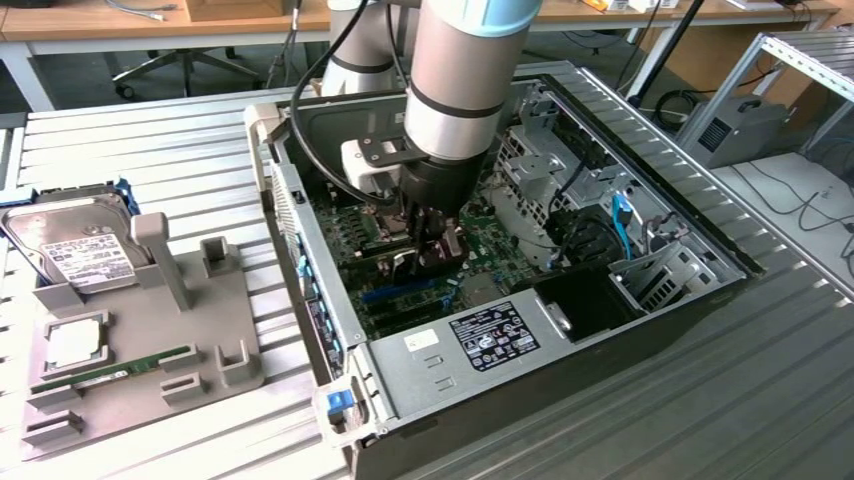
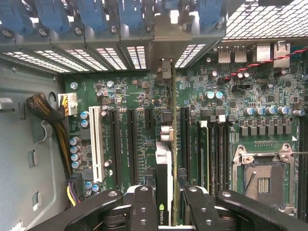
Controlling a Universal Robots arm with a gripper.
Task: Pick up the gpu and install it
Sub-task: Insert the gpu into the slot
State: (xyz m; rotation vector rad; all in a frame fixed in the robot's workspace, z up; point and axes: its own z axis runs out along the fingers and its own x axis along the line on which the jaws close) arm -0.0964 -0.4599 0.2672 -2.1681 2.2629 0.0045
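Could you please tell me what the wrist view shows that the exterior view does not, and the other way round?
Wrist view: the gpu edge-on between the fingers of the gripper, lined up along the slots of the motherboard, with a white slot and the empty CPU socket plain to see. Exterior view: the grey holder beside the computer case, carrying a hard drive and a RAM stick. Both: the gripper down inside the open case, over the green board.

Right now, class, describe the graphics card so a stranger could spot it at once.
Start at the open grey metal computer case with its green motherboard. Over it, the black gripper is shut on the gpu, a thin black-and-silver card held edge-on. Unlike the slots beside it, it carries a green logo.
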